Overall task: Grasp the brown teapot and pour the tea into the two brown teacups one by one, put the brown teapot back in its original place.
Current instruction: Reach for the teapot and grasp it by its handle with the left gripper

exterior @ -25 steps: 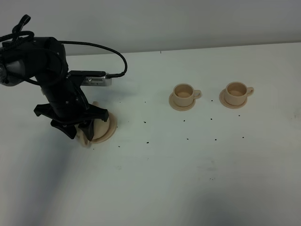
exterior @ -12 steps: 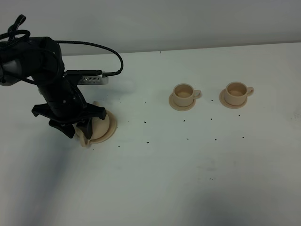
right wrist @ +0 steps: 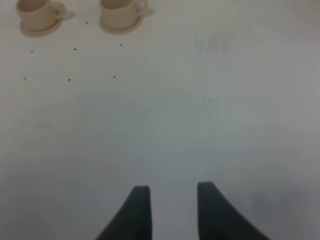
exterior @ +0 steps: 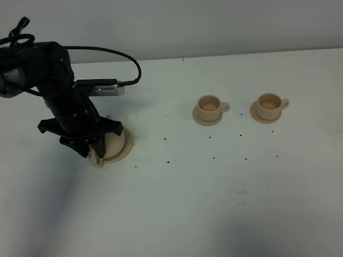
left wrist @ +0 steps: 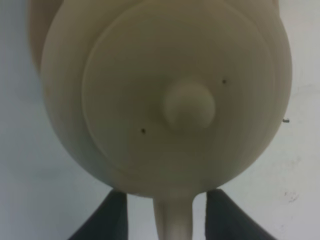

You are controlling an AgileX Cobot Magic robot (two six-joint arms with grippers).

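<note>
The brown teapot (left wrist: 150, 75) sits directly under the left tool (left wrist: 166, 194), so close to the wrist camera that its round body fills most of that view, with the lid knob (left wrist: 189, 105) just ahead of the fingertips. The tool is open. Its two dark fingers (left wrist: 110, 217) stand one on each side of the teapot's loop handle (left wrist: 173, 220), with a strip of pale surface showing between the handle and each finger, so they are apart from it. From the high camera the left tool (exterior: 92, 149) and its arm cover most of the teapot (exterior: 113, 144). A tan rim that looks like the wide saucer (exterior: 129, 146) shows on the side away from the arm. Beyond the tool, small black specks (exterior: 168, 161) are scattered on the white surface (exterior: 177, 214). Well away on that same side stand the two brown teacups, each upright on its own small saucer: the nearer teacup (exterior: 209, 107) and, beside it, the farther teacup (exterior: 269, 104). The right tool (right wrist: 172, 192) appears only in its own wrist view. It is open with nothing between its fingers, above bare surface, and both teacups are far ahead of it.
</note>
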